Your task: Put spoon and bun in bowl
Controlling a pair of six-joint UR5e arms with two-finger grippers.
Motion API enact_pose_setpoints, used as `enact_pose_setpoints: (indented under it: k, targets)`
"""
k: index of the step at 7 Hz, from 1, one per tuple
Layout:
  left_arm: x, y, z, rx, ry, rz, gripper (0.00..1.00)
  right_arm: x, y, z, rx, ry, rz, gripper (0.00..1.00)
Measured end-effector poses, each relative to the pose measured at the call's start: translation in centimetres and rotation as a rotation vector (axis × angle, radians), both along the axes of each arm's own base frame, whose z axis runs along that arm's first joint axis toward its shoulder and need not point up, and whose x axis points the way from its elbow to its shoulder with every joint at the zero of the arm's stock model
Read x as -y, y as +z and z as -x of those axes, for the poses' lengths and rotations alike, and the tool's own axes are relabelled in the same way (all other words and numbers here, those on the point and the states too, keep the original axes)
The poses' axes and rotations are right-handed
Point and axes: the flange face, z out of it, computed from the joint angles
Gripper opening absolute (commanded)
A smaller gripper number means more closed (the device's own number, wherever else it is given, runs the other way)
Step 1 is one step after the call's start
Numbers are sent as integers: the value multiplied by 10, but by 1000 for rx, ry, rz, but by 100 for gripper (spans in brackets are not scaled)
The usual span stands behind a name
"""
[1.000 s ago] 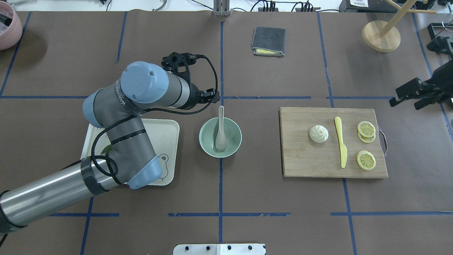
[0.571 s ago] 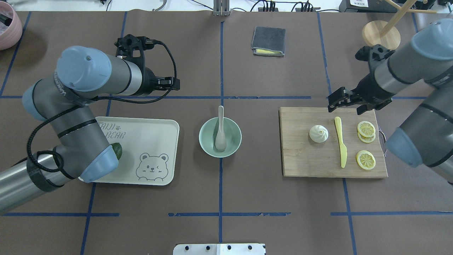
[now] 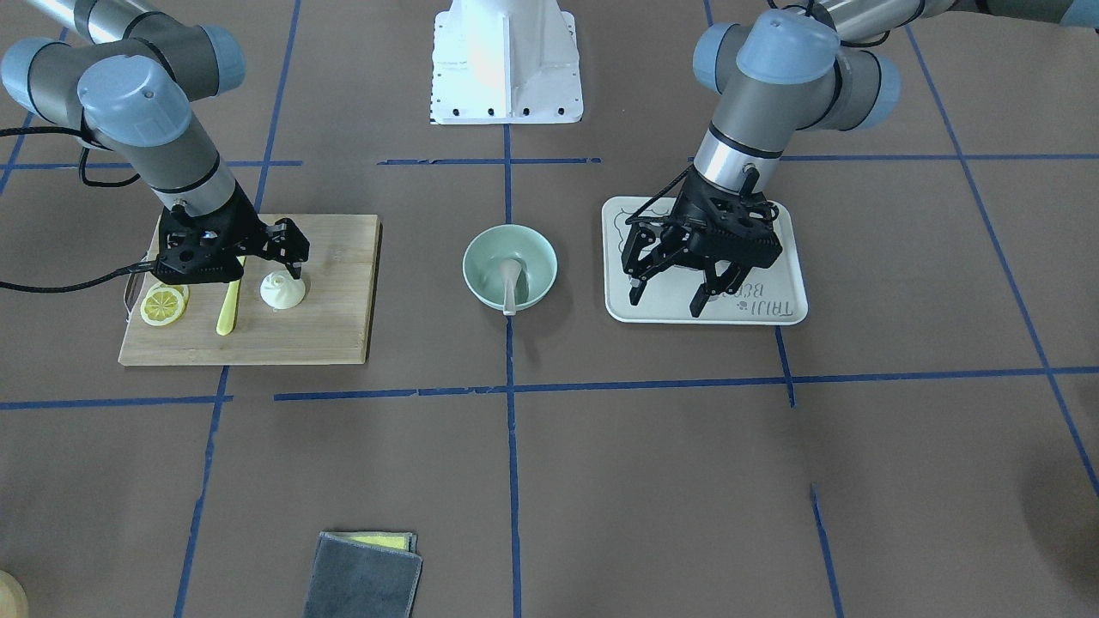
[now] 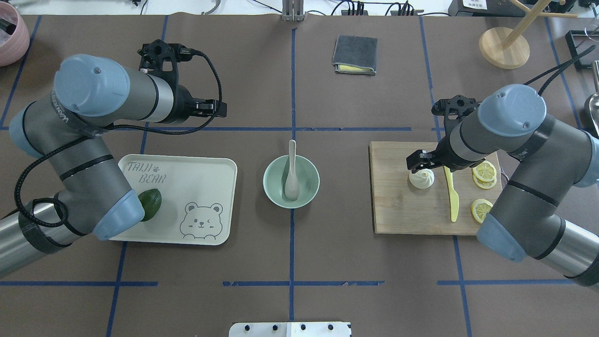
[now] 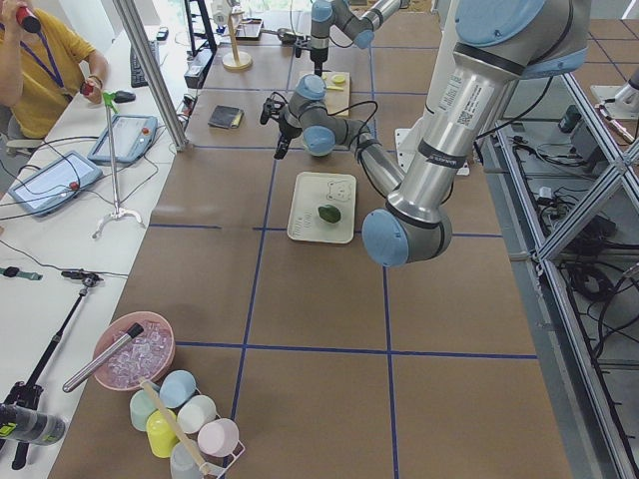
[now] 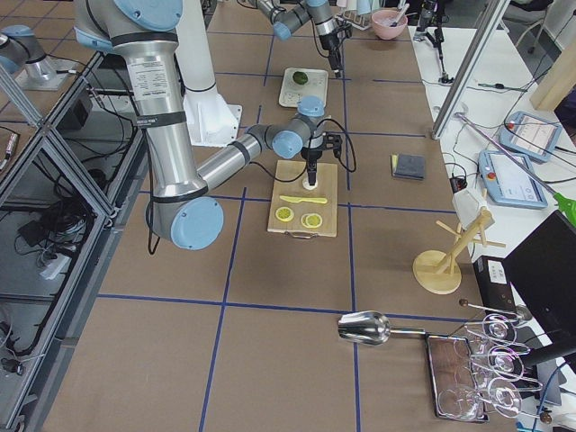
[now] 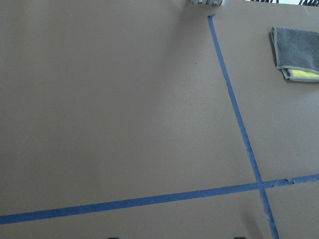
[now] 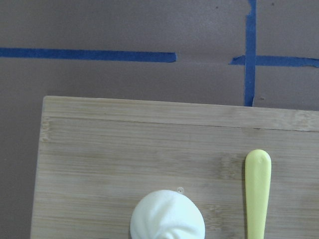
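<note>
The off-white spoon (image 4: pixel 291 174) lies in the mint-green bowl (image 4: pixel 267 183), handle over the far rim; both also show in the front view, spoon (image 3: pixel 508 283) and bowl (image 3: pixel 477 257). The white pleated bun (image 4: pixel 421 179) sits on the wooden cutting board (image 4: pixel 398 210). My right gripper (image 4: pixel 427 164) hangs open just above the bun (image 3: pixel 282 292); the right wrist view shows the bun (image 8: pixel 167 218) at its bottom edge, no fingers in view. My left gripper (image 3: pixel 668 299) is open and empty, raised above the far part of the tray (image 3: pixel 786 309), left of the bowl.
A cream bear tray (image 4: pixel 206 182) holds a green avocado (image 4: pixel 150 203). A yellow plastic knife (image 4: pixel 451 196) and lemon slices (image 4: pixel 484 171) lie on the board right of the bun. A grey cloth (image 4: pixel 354 54), a wooden stand (image 4: pixel 504 47) and a pink bowl (image 4: pixel 7 35) are at the far edge.
The left arm has drawn back from the bowl to the left, leaving the spoon in it. The right arm has come in from the right and lowered over the bun.
</note>
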Motion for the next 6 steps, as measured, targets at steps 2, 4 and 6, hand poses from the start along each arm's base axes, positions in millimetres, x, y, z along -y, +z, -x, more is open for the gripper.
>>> enact_pose_setpoints:
  k: [2, 4, 6]
  targets:
    - [0, 1, 0, 1, -2, 2, 84, -8, 9, 18, -33, -13, -14, 84]
    - [0, 1, 0, 0, -3, 3, 84, -10, 16, 25, -50, -17, -15, 79]
    - [-3, 4, 4, 0, -4, 4, 84, -10, 18, 30, -58, -20, -16, 70]
